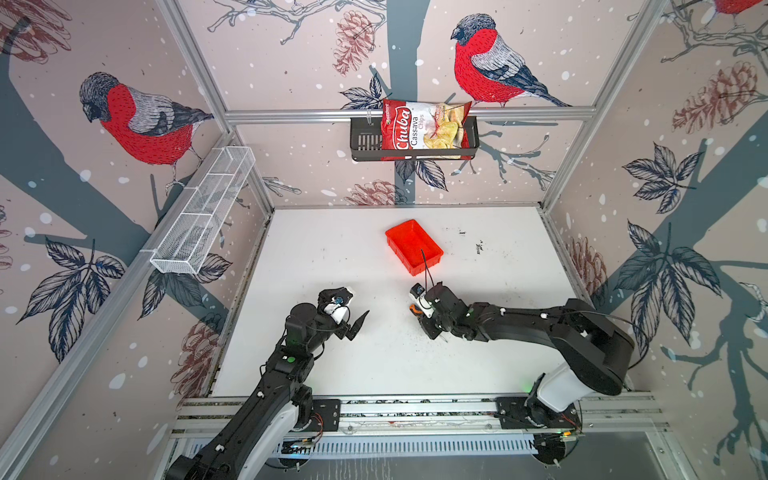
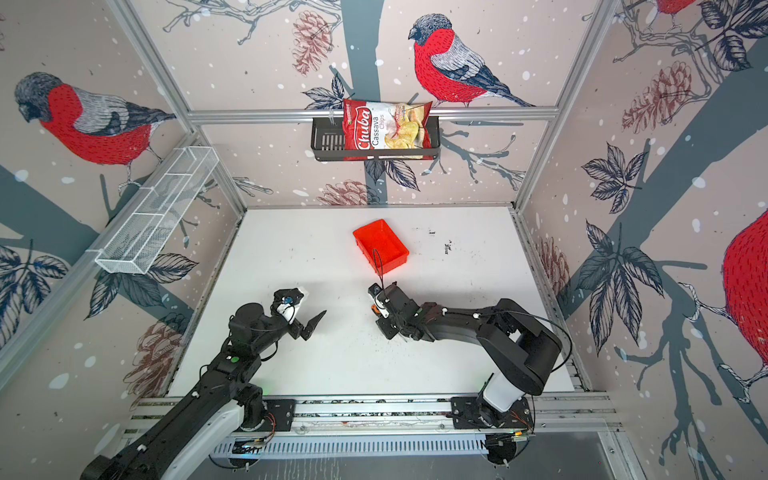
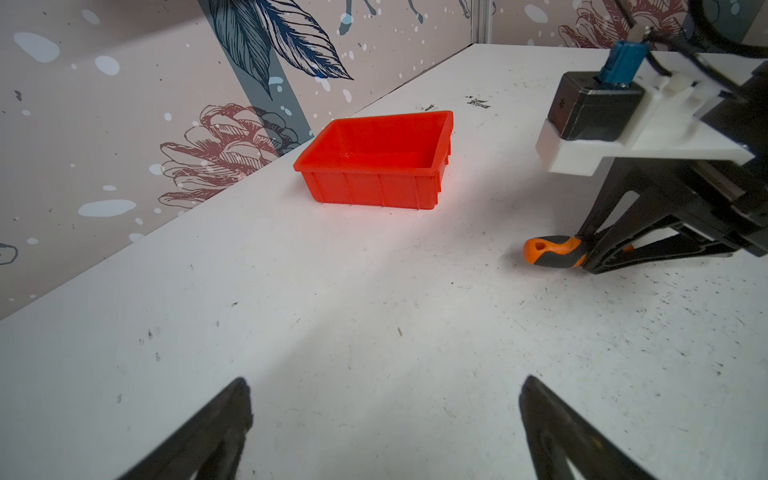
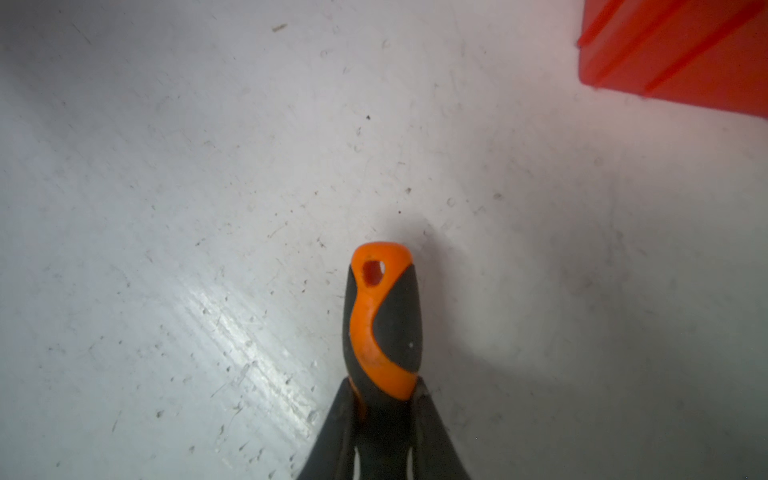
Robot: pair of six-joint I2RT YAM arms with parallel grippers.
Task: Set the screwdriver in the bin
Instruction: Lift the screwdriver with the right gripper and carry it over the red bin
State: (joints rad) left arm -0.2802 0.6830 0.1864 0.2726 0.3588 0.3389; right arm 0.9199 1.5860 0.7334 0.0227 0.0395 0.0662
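Note:
The screwdriver point(image 4: 382, 324) has an orange-and-black handle, and my right gripper point(image 4: 384, 390) is shut on it near the shaft end. The butt sticks out past the fingertips and the shaft is hidden. In the left wrist view the handle point(image 3: 552, 251) is level and right at the table surface, held by the right gripper point(image 3: 590, 249). Both top views show only a bit of orange point(image 1: 413, 308) point(image 2: 375, 308) at the right gripper point(image 1: 419, 316) point(image 2: 380, 315). The red bin point(image 1: 405, 239) point(image 2: 380, 245) point(image 3: 370, 189) stands empty just beyond it, its corner point(image 4: 685, 50) close. My left gripper point(image 3: 384, 399) point(image 1: 355, 320) point(image 2: 316, 322) is open and empty.
A black wall basket point(image 1: 365, 141) on the back wall holds a chips bag point(image 1: 424, 129). A long white mesh basket point(image 1: 203, 216) hangs on the left wall. Dark crumbs point(image 1: 478, 247) lie right of the bin. A thin black cable point(image 1: 426, 266) arcs from the right wrist over the bin's near corner.

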